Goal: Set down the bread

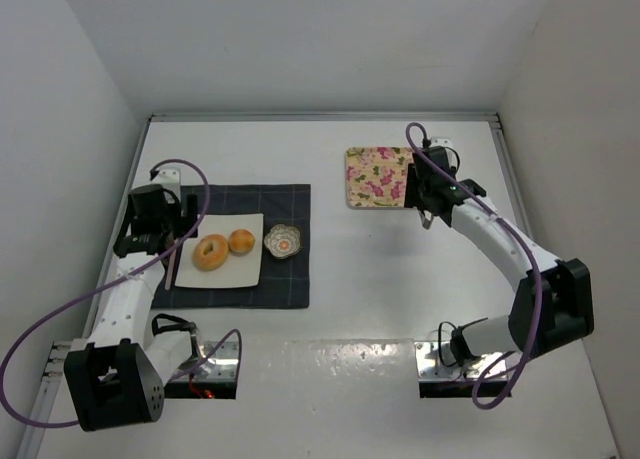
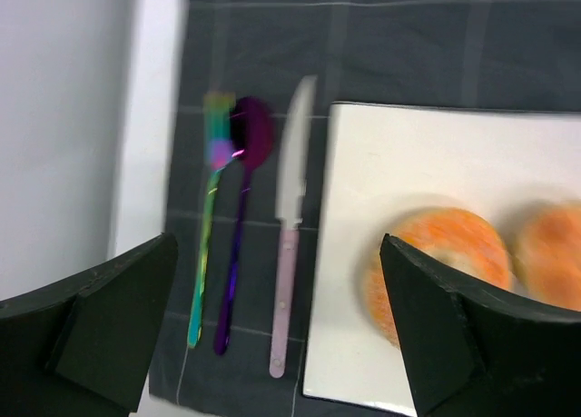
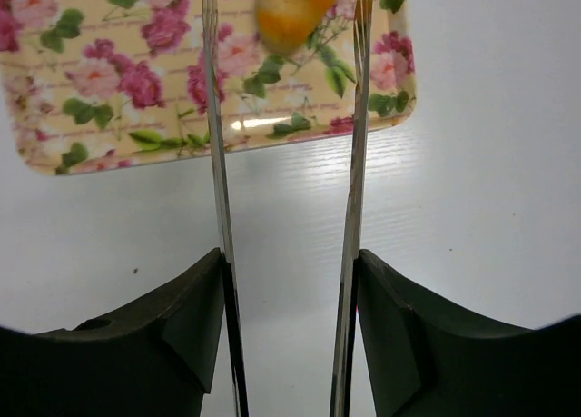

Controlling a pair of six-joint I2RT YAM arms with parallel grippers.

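A ring-shaped bagel (image 1: pixel 210 251) and a round bun (image 1: pixel 241 241) lie side by side on a white plate (image 1: pixel 250 271). My left gripper (image 2: pixel 277 335) hangs open above the plate's left edge, with the bagel (image 2: pixel 436 253) under its right finger and nothing between the jaws. My right gripper (image 3: pixel 286 272) is part open around metal tongs (image 3: pixel 215 163). Between the tong tips sits a third golden bread piece (image 3: pixel 290 8), over the floral tray (image 3: pixel 109 90). Whether that piece touches the tray I cannot tell. In the top view this arm (image 1: pixel 425 194) covers the tray's right edge (image 1: pixel 372 177).
The plate rests on a dark checked cloth (image 1: pixel 290 279). A fork (image 2: pixel 207 217), a spoon (image 2: pixel 241 208) and a pink-handled knife (image 2: pixel 289 244) lie left of the plate. A small scalloped dish (image 1: pixel 283 240) stands right of it. White walls enclose the table.
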